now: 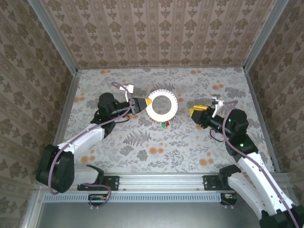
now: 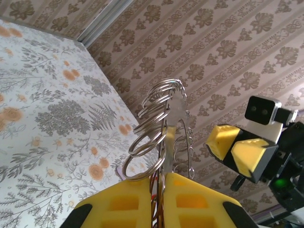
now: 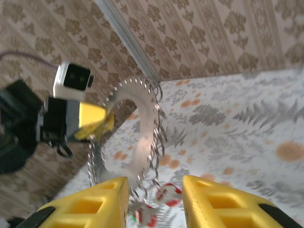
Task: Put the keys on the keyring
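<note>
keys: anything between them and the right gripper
Nothing visible does. The open right gripper faces the keys hanging under the keyring across a clear gap; the left gripper holds the ring's opposite edge.

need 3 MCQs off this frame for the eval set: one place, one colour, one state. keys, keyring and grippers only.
1. In the top view, where are the keys relative to the keyring?
A. at its near edge, on the arm-base side
B. at its far edge, by the back wall
C. inside its central hole

2. Which colour is the keyring face that is turned up in the top view?
A. brown
B. white
C. red

3. What state is the right gripper in?
A. shut on the keyring
B. shut on a key
C. open, apart from the keyring

Answers:
1 A: the red and green keys sit just below the keyring's lower rim in the top view.
2 B: that face shows plain white.
3 C: its fingers stand apart in the right wrist view; it is the left gripper that is shut on the keyring's rim.
</note>
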Action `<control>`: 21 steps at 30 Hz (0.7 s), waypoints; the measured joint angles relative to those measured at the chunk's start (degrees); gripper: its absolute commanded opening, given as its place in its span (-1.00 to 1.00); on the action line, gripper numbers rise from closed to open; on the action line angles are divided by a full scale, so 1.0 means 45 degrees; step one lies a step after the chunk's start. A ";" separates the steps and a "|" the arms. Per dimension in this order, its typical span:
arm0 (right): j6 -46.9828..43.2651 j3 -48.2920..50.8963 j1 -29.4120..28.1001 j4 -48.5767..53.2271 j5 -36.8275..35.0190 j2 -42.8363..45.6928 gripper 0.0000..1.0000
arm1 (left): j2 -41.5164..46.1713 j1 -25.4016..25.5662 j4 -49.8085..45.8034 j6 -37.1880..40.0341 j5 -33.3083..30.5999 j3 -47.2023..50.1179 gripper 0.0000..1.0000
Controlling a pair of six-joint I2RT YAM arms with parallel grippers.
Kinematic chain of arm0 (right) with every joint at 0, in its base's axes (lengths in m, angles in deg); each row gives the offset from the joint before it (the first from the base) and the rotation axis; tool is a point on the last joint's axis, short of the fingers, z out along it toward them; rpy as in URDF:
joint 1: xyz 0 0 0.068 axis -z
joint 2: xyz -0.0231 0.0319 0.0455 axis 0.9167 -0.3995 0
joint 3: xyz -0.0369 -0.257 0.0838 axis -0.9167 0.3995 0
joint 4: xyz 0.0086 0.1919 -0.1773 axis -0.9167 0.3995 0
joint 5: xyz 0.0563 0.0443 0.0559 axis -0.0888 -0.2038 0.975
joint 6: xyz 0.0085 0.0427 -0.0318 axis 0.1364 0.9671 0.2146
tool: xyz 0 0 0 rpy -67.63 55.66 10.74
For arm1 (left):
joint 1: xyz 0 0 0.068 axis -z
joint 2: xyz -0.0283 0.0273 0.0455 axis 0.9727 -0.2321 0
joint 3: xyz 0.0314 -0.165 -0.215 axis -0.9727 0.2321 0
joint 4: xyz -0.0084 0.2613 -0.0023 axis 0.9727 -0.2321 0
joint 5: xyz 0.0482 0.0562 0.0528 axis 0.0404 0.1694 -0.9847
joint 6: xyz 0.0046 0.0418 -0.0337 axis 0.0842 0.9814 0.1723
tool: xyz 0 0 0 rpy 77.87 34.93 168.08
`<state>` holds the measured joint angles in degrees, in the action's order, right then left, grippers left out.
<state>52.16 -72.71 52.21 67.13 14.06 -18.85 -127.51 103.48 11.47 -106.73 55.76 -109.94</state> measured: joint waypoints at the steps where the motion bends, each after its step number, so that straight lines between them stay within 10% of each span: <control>1: -0.0568 0.0170 -0.0160 0.0010 -0.0083 0.0262 -0.45 | 0.0010 0.0000 -0.0165 0.0087 0.0126 -0.0209 -1.00; 21: -0.9379 0.1263 -0.7844 -0.1598 -0.6494 -0.0738 -0.77 | 0.0316 0.0000 -0.6853 0.3954 0.1520 -0.4002 -1.00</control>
<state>9.95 -67.03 16.92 59.94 -15.16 -22.18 -126.09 103.48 -19.37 -88.94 62.60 -127.95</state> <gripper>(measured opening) 0.114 0.091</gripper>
